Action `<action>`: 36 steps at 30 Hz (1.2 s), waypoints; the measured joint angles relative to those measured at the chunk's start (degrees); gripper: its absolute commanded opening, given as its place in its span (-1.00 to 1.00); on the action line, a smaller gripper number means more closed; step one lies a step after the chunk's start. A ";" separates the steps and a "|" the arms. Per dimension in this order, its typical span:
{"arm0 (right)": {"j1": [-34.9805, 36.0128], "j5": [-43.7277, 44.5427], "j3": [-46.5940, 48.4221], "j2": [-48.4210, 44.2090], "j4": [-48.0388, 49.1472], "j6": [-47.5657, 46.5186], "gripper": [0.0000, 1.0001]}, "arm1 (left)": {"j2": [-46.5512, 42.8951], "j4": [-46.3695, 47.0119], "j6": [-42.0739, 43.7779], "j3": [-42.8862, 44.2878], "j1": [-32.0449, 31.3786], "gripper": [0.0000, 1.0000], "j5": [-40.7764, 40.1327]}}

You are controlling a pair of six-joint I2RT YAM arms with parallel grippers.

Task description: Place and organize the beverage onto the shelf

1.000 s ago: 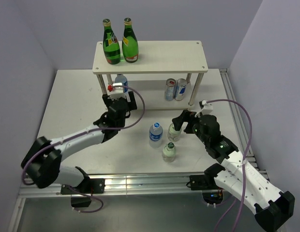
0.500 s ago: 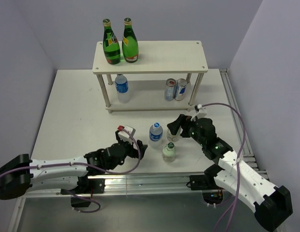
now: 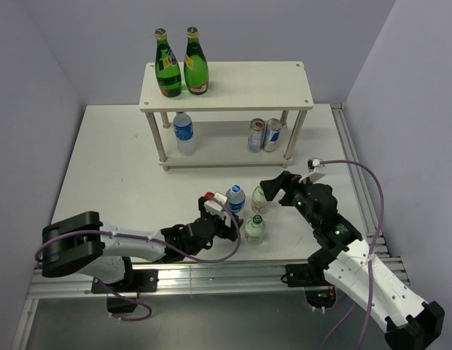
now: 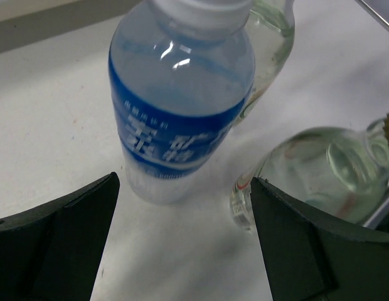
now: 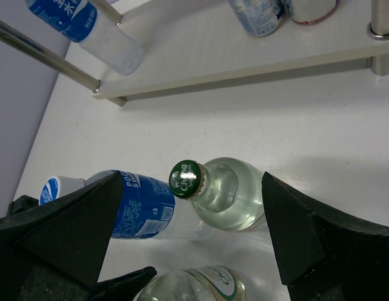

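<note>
1. My left pincer (image 4: 183,183) is wide open and holds nothing. The clear plastic water bottle with a blue label (image 4: 182,106) stands upright just ahead of its fingertips, centred in the gap and touching neither.
2. My right pincer (image 3: 274,187) is also spread wide and empty. In its wrist view the clear glass bottle with a green cap (image 5: 224,194) shows in the gap between the jaws.
3. I judge the step in hand to be lifting these bottles off the white bench (image 3: 117,168). On the left I would ease forward until the label sits deep between the fingers, then close on the label band.
4. The risk is the second clear glass bottle (image 3: 254,229), just beside the left pincer's right finger (image 4: 301,251); any sideways drift would knock it. The arms are close together, so I would move one at a time.
5. The two-tier pale wood shelf on silver legs (image 3: 226,86) stands at upper centre. Its top board carries two green glass bottles (image 3: 168,71) at the left end. The lower board holds another blue-labelled water bottle (image 3: 184,133) on the left and two drink cans (image 3: 257,135) on the right.
6. The bench bottles all appear to hold clear liquid.
</note>
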 measured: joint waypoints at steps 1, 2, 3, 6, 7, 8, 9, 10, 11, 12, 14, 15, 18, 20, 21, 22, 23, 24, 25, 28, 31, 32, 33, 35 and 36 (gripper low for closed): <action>0.00 0.20 0.00 0.00 -0.42 -0.02 0.96 | 1.33 1.07 0.52 0.61 0.00 0.83 -0.61; 0.00 0.24 0.00 0.00 -0.76 -0.04 0.96 | 2.78 2.21 0.92 1.29 0.00 0.81 -1.14; 0.00 0.28 0.00 0.00 -0.92 -0.04 0.96 | 4.48 3.41 1.42 2.05 0.09 0.80 -1.57; 0.00 0.37 0.00 0.15 -1.05 -0.04 0.96 | 8.83 5.88 2.51 4.20 0.90 0.70 -2.47; 0.00 0.37 0.00 0.28 -1.07 -0.04 0.96 | 10.08 6.58 2.73 4.79 1.18 0.56 -2.58; 0.00 0.39 0.00 0.37 -1.09 -0.07 0.96 | 11.43 7.13 3.02 5.49 1.55 0.46 -2.78; 0.00 0.39 0.00 0.46 -1.14 -0.09 0.96 | 12.68 7.78 3.32 6.08 1.90 0.36 -3.19; 0.00 0.39 0.00 0.48 -1.25 -0.13 0.97 | 13.86 8.35 3.52 6.62 2.29 0.10 -3.61; 0.00 0.39 0.00 0.48 -1.31 -0.15 0.96 | 15.04 9.53 3.67 7.13 2.69 0.04 -4.02; 0.00 0.37 0.00 0.48 -1.38 -0.20 0.96 | 15.78 10.05 3.87 7.65 2.93 0.01 -4.26; 0.00 0.37 0.00 0.48 -1.40 -0.22 0.96 | 17.29 11.13 4.20 8.68 3.45 -0.05 -4.66; 0.00 0.37 0.00 0.48 -1.42 -0.22 0.96 | 18.03 11.74 4.35 9.11 3.72 -0.10 -4.76; 0.00 0.37 0.00 0.48 -1.42 -0.22 0.96 | 20.22 13.31 4.74 10.71 4.92 -0.79 -4.90; 0.00 0.37 0.00 0.48 -1.44 -0.22 0.96 | 20.90 13.53 4.94 11.43 5.62 -0.99 -4.94; 0.00 0.37 0.02 0.46 -1.44 -0.22 0.96 | 21.11 13.53 5.07 11.67 5.92 -0.99 -5.03; 0.00 0.37 0.00 0.46 -1.46 -0.22 0.96 | 21.24 13.57 5.16 11.80 6.16 -0.99 -5.22; 0.00 0.37 0.00 0.44 -1.49 -0.22 0.96 | 21.27 13.60 5.40 11.85 6.32 -0.99 -5.55; 0.00 0.37 0.02 0.39 -1.49 -0.22 0.96 | 21.29 13.60 5.92 11.85 6.43 -0.99 -6.08; 0.00 0.37 0.00 0.35 -1.49 -0.22 0.96 | 21.29 13.62 6.29 11.85 6.51 -0.99 -6.60; 0.00 0.37 0.00 0.04 -1.49 -0.20 0.96 | 21.22 13.55 7.54 11.85 6.84 -0.99 -7.91; 0.00 0.37 0.00 -0.07 -1.49 -0.17 0.96 | 20.33 12.28 9.05 11.85 7.98 -0.99 -8.44; 0.00 0.37 0.00 -0.07 -1.49 -0.17 0.96 | 19.96 11.72 9.53 11.82 8.52 -0.99 -8.72; 0.00 0.35 0.00 -0.07 -1.46 -0.15 0.96 | 19.61 11.26 9.97 11.78 9.14 -0.99 -9.03; 0.00 0.35 0.00 -0.04 -1.46 -0.09 0.96 | 18.86 11.06 10.84 11.50 10.43 -0.99 -9.44; 0.00 0.35 -0.02 -0.02 -1.46 0.00 0.96 | 18.49 10.95 11.08 11.41 11.06 -0.99 -9.62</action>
